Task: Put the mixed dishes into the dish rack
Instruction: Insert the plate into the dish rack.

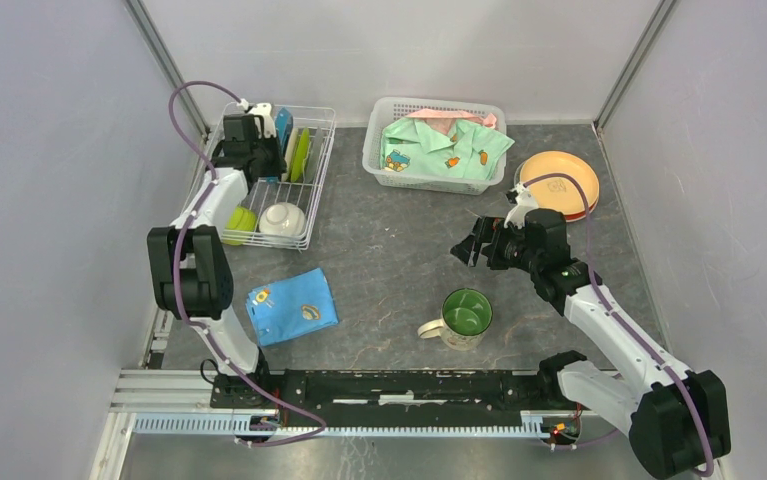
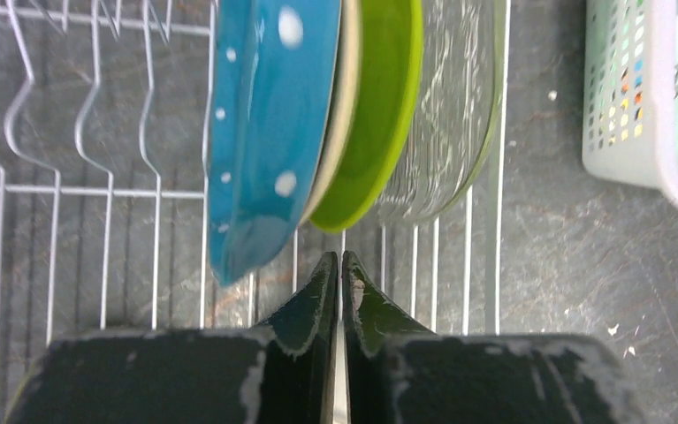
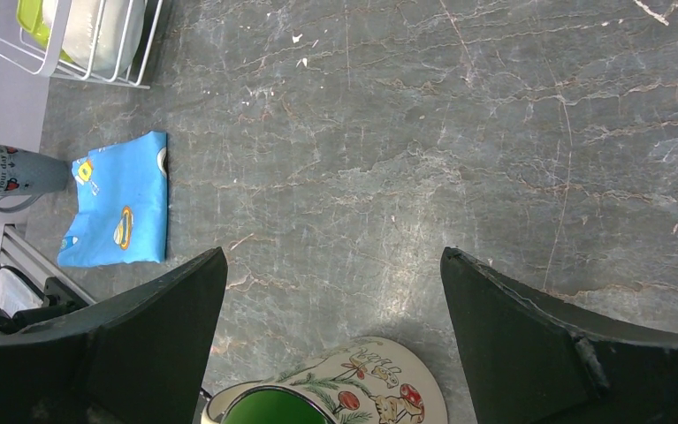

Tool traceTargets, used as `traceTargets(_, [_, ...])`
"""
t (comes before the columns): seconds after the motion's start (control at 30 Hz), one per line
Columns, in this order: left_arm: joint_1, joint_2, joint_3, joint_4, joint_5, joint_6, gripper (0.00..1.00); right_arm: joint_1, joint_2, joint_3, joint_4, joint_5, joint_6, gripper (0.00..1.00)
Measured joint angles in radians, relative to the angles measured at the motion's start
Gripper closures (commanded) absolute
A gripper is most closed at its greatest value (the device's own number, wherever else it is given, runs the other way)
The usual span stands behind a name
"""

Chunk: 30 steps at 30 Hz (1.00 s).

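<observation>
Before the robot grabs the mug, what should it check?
1. Right gripper open: ok.
2. Mug upright, nothing touching it: ok.
3. Right gripper centred over mug: not ok, the mug shows only at the wrist view's bottom edge.
4. Rack has free slots: ok, bare tines beside the blue plate.
5. Left gripper out of the rack: not ok, it is shut, close to the blue plate.

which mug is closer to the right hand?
The green-lined beige mug with the mushroom print, close by the open right hand; the grey mug sits far off beside the blue cloth.
</observation>
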Motion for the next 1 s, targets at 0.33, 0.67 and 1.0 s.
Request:
traceTargets(0.33, [-0.001, 0.029, 0.063, 0.019, -0.002, 0.000, 0.67, 0.000, 0.000, 0.000, 0.000, 0.001, 0.000, 0.02])
traceTargets(0.67, [-0.043, -0.047, 0.083, -0.068, 0.021, -0.001, 0.01, 0.000, 0.010, 0.025, -0.072, 0.062, -0.017, 0.02])
traceTargets(1.0, [-0.060, -0.353, -0.014, -0.076, 0.057, -0.011, 0.00, -0.006, 0.082, 0.099, -0.178, 0.088, -0.103, 0.02])
